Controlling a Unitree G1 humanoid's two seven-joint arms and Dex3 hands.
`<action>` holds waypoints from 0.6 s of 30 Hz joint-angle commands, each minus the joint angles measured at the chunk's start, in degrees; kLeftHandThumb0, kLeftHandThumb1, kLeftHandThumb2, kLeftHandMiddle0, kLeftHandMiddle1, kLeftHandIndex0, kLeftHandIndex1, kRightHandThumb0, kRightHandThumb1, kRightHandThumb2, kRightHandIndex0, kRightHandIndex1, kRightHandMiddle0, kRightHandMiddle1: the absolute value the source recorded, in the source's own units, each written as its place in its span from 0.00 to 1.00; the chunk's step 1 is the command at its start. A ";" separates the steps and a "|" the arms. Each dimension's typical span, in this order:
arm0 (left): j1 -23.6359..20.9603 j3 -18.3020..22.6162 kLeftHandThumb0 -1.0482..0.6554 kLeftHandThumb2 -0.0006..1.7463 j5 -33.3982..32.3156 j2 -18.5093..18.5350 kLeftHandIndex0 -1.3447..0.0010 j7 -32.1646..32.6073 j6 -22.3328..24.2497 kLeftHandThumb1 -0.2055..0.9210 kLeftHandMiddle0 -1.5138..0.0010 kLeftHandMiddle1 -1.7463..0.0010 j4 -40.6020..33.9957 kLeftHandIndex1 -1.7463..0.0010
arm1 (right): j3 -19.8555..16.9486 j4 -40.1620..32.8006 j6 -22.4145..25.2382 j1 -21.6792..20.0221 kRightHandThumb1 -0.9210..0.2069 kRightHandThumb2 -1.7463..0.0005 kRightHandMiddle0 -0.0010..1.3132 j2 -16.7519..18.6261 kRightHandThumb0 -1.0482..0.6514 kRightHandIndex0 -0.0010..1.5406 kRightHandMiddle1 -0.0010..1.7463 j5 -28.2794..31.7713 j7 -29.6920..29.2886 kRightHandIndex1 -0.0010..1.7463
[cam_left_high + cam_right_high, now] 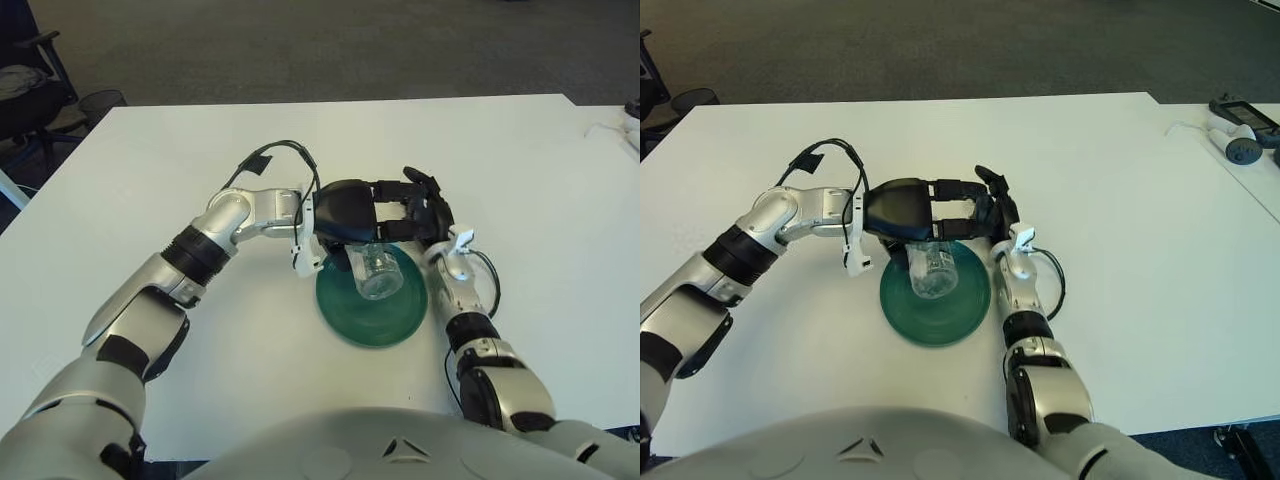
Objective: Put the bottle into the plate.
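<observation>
A clear plastic bottle [373, 272] hangs tilted over the back half of the green plate [345, 318]. Its top is hidden under the palm of my left hand [375, 215]. That hand holds the bottle, two fingers [392, 190] reaching to the right above it. My right hand [428, 212] shows just beyond the plate's right rear rim, close to the left fingertips, relaxed and holding nothing. The bottle's lower end shows just above the plate; I cannot tell whether it touches.
The plate lies near the middle of a white table [520, 160]. A white device with a cord [1238, 140] lies at the table's far right. An office chair [25, 95] stands off the left rear corner.
</observation>
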 commanded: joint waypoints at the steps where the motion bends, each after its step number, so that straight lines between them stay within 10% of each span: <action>1: -0.98 -0.94 0.00 0.36 0.54 1.89 1.00 0.64 -1.76 1.00 1.00 1.00 -1.15 1.00 | 8.45 2.08 -5.10 11.35 0.00 0.27 0.01 -3.18 0.18 0.05 0.13 -16.90 0.88 0.12; 3: -1.05 -0.91 0.00 0.35 0.19 1.91 1.00 0.14 -1.81 1.00 1.00 1.00 -1.73 1.00 | 4.92 17.26 -15.14 7.88 0.00 0.33 0.01 -1.42 0.17 0.05 0.15 -6.80 3.03 0.06; 8: -0.44 -0.33 0.00 0.33 -0.69 2.29 1.00 -1.83 -0.66 1.00 1.00 1.00 -4.28 1.00 | 7.50 16.34 -13.83 8.01 0.00 0.35 0.00 -1.78 0.16 0.04 0.14 -12.03 -5.27 0.01; 18: -1.04 -0.26 0.05 0.37 1.08 3.83 1.00 -3.52 -0.51 1.00 1.00 1.00 -8.39 1.00 | -0.08 21.01 -8.35 3.33 0.00 0.33 0.00 -1.15 0.21 0.10 0.23 0.76 7.86 0.02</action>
